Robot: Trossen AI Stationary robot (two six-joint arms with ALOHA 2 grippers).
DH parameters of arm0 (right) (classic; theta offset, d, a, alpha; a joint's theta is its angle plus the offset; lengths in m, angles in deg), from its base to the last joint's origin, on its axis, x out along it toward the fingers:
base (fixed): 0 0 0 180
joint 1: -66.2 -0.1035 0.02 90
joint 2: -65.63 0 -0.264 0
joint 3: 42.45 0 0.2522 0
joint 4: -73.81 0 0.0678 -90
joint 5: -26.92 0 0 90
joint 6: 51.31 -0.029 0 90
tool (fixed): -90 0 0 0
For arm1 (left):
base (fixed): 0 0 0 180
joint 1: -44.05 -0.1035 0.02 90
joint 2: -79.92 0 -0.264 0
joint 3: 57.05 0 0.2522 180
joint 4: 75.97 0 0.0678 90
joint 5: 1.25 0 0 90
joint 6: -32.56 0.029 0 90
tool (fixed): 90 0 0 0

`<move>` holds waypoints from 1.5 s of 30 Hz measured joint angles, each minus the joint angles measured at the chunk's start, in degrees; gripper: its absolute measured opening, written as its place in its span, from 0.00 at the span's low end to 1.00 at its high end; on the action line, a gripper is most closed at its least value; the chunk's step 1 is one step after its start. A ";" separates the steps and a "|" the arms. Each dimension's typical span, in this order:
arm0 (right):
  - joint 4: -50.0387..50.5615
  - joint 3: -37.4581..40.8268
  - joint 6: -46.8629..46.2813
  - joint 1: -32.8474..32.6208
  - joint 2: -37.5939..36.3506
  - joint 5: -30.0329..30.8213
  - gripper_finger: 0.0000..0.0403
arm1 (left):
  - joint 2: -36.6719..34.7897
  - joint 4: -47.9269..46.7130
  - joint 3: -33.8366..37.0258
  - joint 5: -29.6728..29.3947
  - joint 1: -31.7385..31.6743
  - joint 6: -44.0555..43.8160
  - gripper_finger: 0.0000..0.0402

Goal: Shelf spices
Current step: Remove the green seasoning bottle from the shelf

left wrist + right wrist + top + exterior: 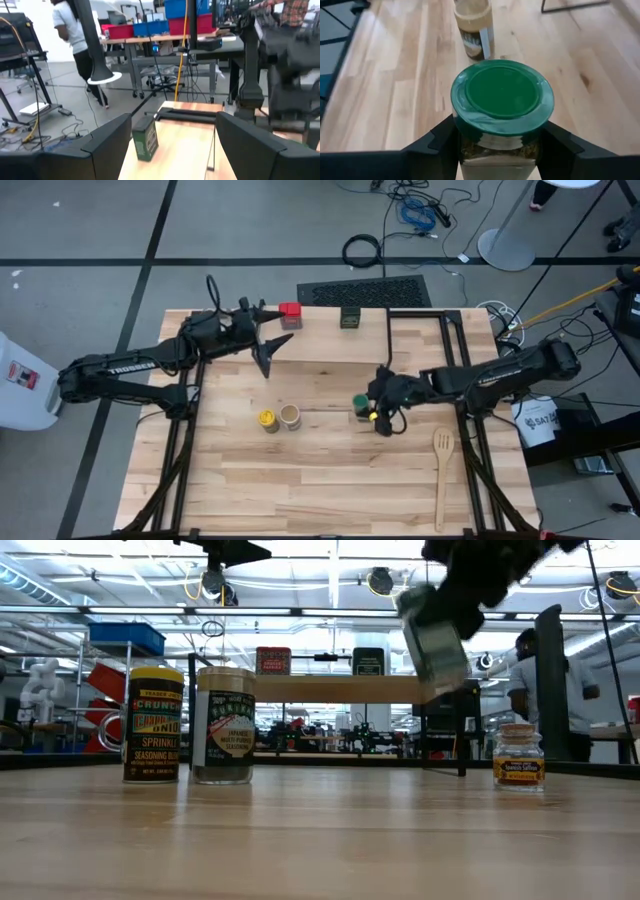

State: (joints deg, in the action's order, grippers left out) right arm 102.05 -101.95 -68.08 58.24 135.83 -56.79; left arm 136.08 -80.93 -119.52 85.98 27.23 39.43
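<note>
The shelf (340, 690) stands at the table's far side with the red tin (290, 312) and the dark tin (350, 318) on its plank top. My left gripper (273, 335) hovers open above the shelf beside the red tin. In its wrist view the dark tin (145, 140) stands ahead of the open fingers. My right gripper (372, 402) is shut on the green-lidded jar (502, 97) at mid-table. The yellow jar (268, 420) and the tan jar (290, 417) stand upright on the table to its left. The tiny brown jar (518, 758) stands on the table. My right gripper pinches the green-lidded jar's glass body just under the lid (470, 150) between its two fingers, one on each side. The fingers come from the table's right, slanting down. The jar (435, 645) is lifted clear of the table and tilted.
A wooden spatula (441, 475) lies near the table's right front. The shelf's black metal legs (450, 315) show at the far right. Bare tabletop (300, 490) lies along the near side. People stand in the room beyond the table.
</note>
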 joint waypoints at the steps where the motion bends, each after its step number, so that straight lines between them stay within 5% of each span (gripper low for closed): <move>1: -2.46 1.95 -0.60 -0.41 0.02 0.58 0.47 | 0.00 0.39 0.00 0.22 -0.01 0.00 0.75; 10: -23.32 15.97 -0.98 -2.50 0.00 3.21 0.47 | 0.00 2.90 0.00 1.11 -0.01 0.00 0.75; 34: -29.37 23.30 -3.47 -3.20 2.67 7.45 0.49 | 5.84 4.56 0.00 1.11 0.06 -0.63 0.75; 45: -31.35 23.28 -5.75 -3.31 6.18 6.82 0.61 | 6.08 5.64 0.00 1.11 0.08 -0.76 0.75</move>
State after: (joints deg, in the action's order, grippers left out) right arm 70.71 -78.67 -73.83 54.93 142.01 -49.97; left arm 142.16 -75.29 -119.52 87.10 27.31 38.66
